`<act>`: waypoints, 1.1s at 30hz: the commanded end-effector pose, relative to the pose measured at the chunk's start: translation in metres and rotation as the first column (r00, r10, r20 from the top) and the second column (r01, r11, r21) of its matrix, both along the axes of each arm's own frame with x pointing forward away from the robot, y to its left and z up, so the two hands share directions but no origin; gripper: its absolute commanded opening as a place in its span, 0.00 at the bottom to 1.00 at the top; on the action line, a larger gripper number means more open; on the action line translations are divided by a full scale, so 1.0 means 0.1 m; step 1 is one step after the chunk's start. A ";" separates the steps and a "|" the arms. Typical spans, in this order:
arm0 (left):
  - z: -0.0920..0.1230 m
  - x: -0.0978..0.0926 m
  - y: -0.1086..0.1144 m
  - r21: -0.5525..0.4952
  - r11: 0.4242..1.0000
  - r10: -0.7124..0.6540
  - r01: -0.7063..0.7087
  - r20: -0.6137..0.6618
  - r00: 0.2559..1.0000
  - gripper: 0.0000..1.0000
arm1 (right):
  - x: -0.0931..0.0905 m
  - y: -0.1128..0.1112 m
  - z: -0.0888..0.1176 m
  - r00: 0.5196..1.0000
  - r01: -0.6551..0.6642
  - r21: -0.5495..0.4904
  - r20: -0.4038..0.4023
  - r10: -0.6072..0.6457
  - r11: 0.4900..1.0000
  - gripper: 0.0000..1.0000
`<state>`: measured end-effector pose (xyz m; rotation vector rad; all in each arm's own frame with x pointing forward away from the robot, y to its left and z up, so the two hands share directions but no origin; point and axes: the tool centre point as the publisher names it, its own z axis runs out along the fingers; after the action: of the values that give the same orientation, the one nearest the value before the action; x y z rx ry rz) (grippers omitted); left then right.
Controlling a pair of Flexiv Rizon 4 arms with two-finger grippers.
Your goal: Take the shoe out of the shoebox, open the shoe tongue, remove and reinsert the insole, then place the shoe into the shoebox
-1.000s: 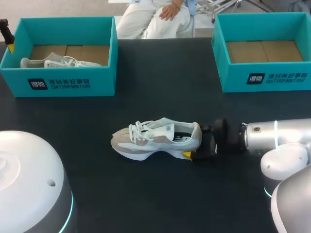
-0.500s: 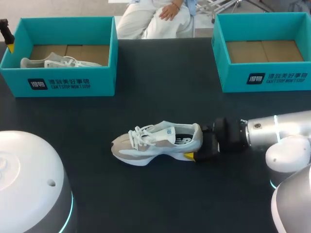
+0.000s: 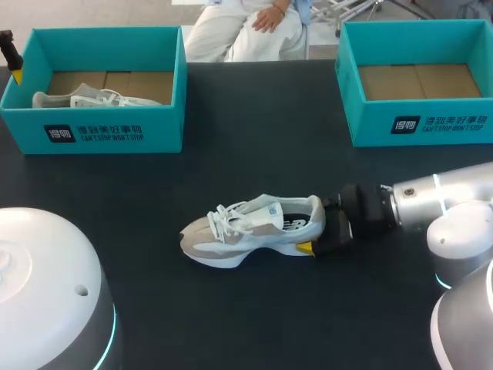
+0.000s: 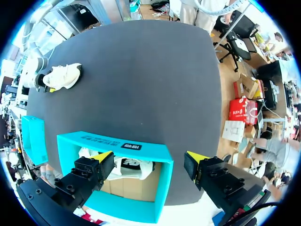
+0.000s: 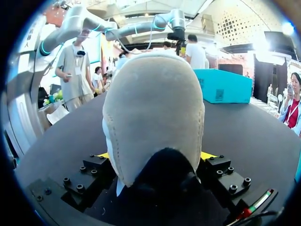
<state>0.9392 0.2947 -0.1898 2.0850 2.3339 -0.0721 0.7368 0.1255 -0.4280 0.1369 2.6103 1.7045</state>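
Watch the hold on the shoe (image 3: 250, 227). It is pinched only at the heel, so the whole length of the toe hangs out ahead as a lever. If you lift or swing it, I'd expect the toe to sag or the soft heel to twist and slip from between the pads. Squeezing the heel may also clamp the insole in place, which would make it harder to pull out.

The right gripper (image 5: 155, 155) is closed on that heel, with 1 yellow-tipped finger pressed to each side and set about as wide apart as the heel itself. The shoe lies on its sole near the middle of the table (image 3: 254, 139), toe pointing toward your left side and laces up.

The left gripper (image 4: 146, 157) is spread wide and grips nothing. It hangs over the left shoebox (image 3: 115, 131), well apart from the shoe, so it can't help with the tongue yet. That box already has a 2nd shoe (image 3: 92, 99) in it, while the right shoebox (image 3: 416, 123) shows only its cardboard floor. Returning the shoe to the crowded box risks a snag.
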 end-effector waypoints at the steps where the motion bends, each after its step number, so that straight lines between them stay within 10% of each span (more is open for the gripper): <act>1: 0.00 -0.01 0.00 0.002 1.000 0.000 0.000 0.002 1.000 1.00 | 0.03 0.05 -0.12 1.000 -0.006 -0.008 -0.005 0.006 1.000 0.00; 23: 0.00 -0.01 0.00 0.002 1.000 0.000 0.000 0.002 1.000 1.00 | 0.03 0.05 -0.12 1.000 -0.006 -0.008 -0.005 0.006 1.000 0.00; 33: 0.06 -0.31 -0.70 0.149 0.946 0.281 -0.288 0.066 0.957 1.00 | 0.03 0.05 -0.12 1.000 -0.006 -0.008 -0.005 0.006 1.000 0.00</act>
<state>0.9239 0.2447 -0.1867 1.8548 2.5869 0.0632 0.7374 0.1257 -0.4277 0.1329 2.6201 1.7032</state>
